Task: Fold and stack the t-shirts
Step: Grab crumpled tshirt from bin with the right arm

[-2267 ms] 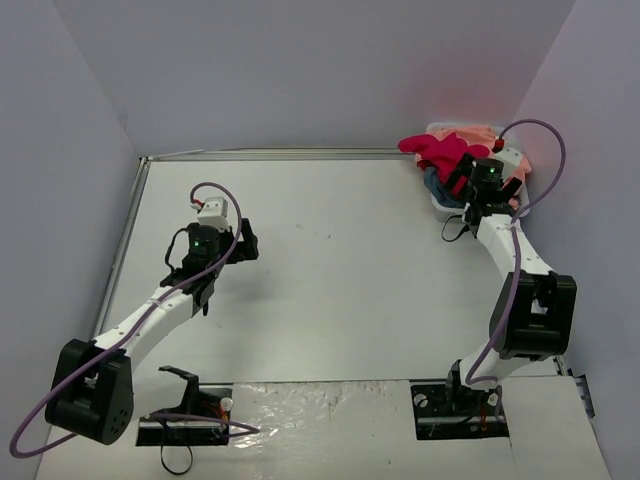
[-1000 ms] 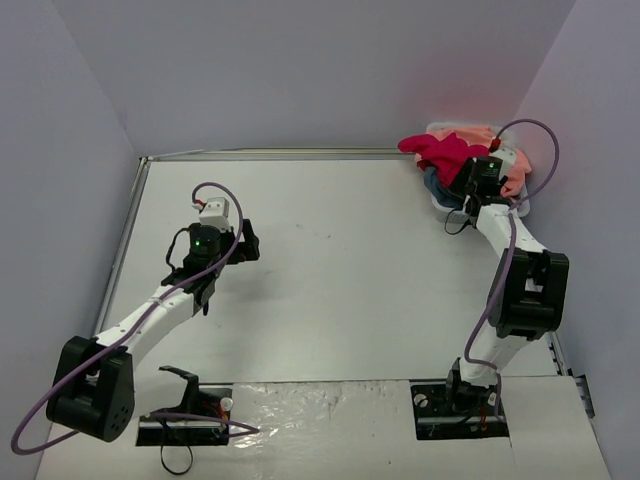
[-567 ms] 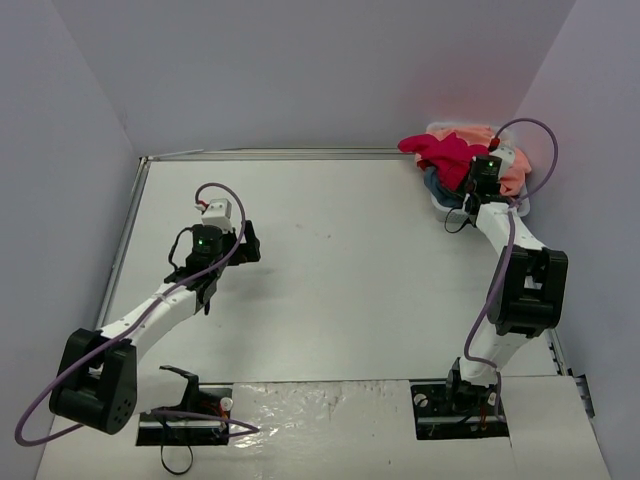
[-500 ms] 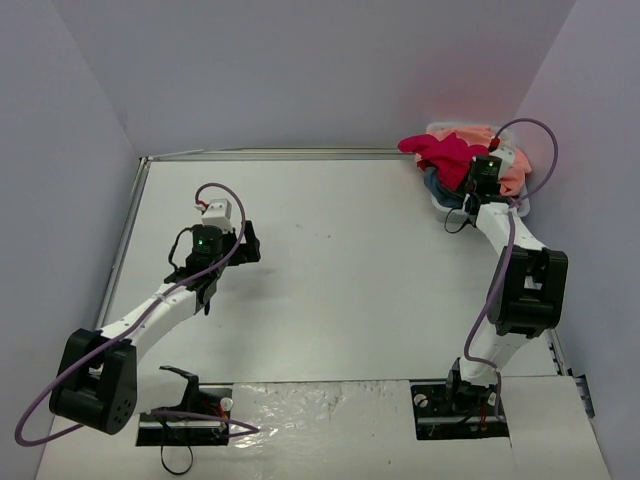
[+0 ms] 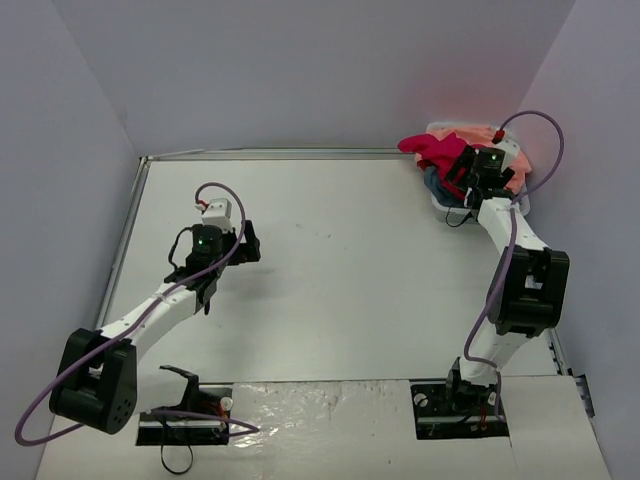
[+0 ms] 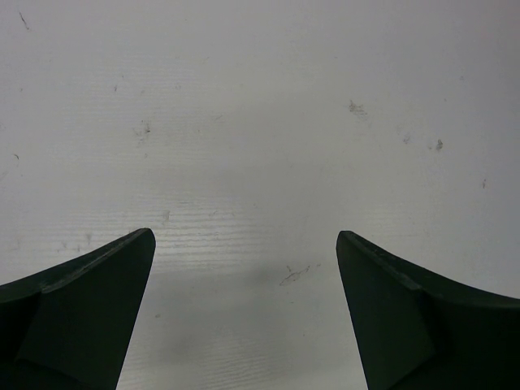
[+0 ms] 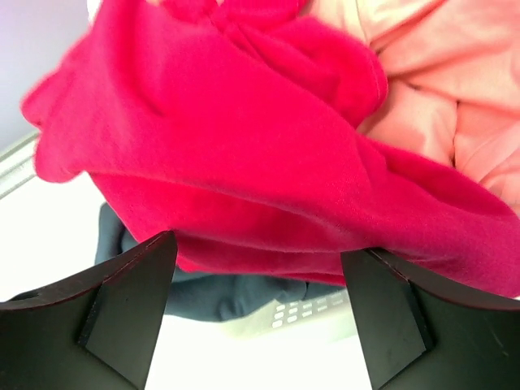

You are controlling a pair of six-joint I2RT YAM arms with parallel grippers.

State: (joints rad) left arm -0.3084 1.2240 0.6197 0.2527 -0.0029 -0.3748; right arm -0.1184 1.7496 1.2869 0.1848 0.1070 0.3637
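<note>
The white worktop (image 5: 330,270) is matte, and the left wrist view shows small dark specks and faint scuffs on it; a thin metal strip (image 5: 270,153) runs along its far edge and down its left edge. A white basket (image 5: 441,207) sits at the far right corner, only a sliver of its latticed wall showing. Pale lilac walls (image 5: 300,70) close in three sides, and a crinkled shiny sheet (image 5: 320,420) covers the near edge.

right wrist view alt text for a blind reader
A crumpled red t-shirt fills most of the frame, in front of the open right gripper. A pink shirt sits at upper right, with dark blue cloth and a white basket below.
</note>
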